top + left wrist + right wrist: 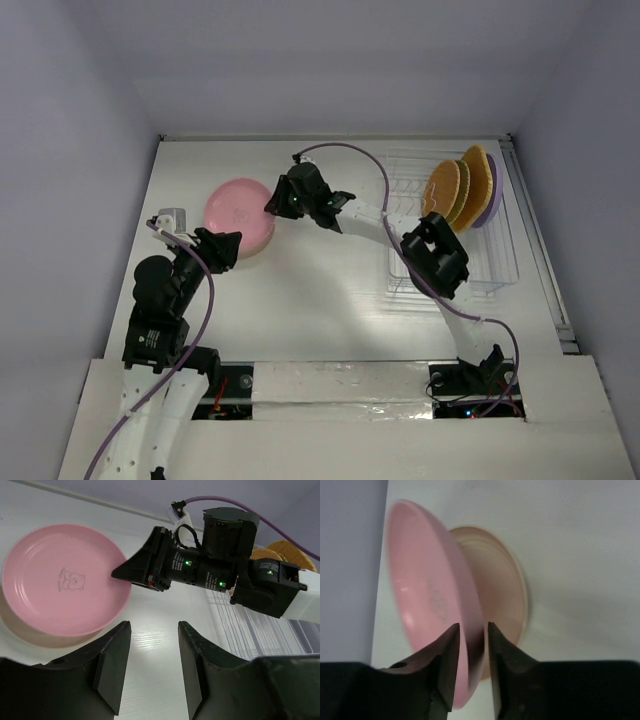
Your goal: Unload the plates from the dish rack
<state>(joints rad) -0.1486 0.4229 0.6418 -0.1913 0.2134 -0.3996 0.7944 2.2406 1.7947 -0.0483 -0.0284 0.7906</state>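
Smooth round pink plate clamped at rim by R gripper, angled over round cream plate at table left. L gripper spread, empty. Remaining plates racked upright in white wire dish rack.

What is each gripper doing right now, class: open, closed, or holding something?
Left gripper: open, empty.
Right gripper: closed on the pink plate at its rim.

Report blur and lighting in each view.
Top external: evenly lit, sharp, though the white dish rack fades into the table. Left wrist: pink plate crisp, bear print visible. Right wrist: the plate's rim blurred, right hand nearly black.
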